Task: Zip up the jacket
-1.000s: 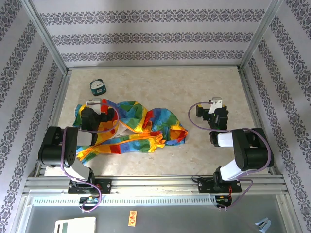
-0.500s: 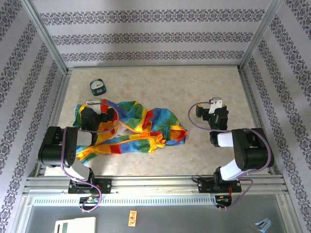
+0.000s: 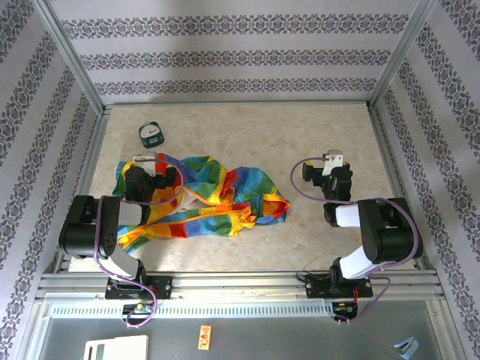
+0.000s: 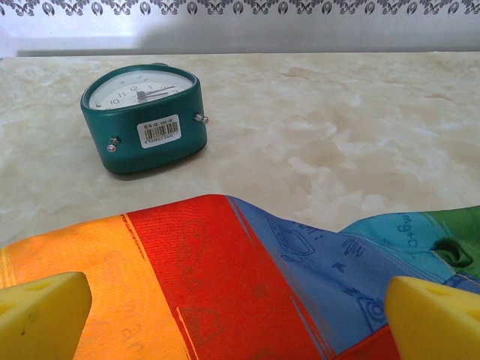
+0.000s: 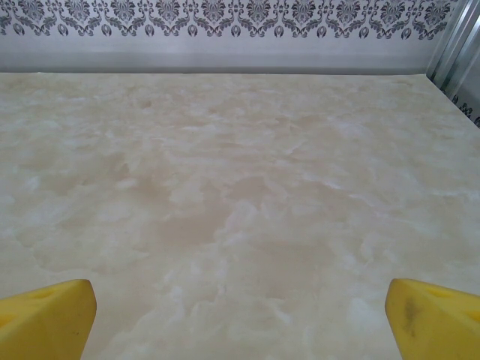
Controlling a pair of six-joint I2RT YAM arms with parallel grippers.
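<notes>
- Jacket (image 3: 202,199) lies crumpled on the tabletop (image 3: 247,135), toward 8 o'clock from its centre.
- Left claw (image 4: 238,313) is spread wide over the jacket's red and orange panels, pinching nothing.
- Right claw (image 5: 240,315) is spread wide over bare tabletop at 3 o'clock, well apart from the jacket.
- Teal clock (image 4: 144,116) sits at 11 o'clock of the jacket, apart from it.

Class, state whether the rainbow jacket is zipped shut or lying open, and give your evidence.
Open: the jacket lies crumpled, whitish lining exposed between its separated orange-yellow edges. Slider too small to see.
</notes>
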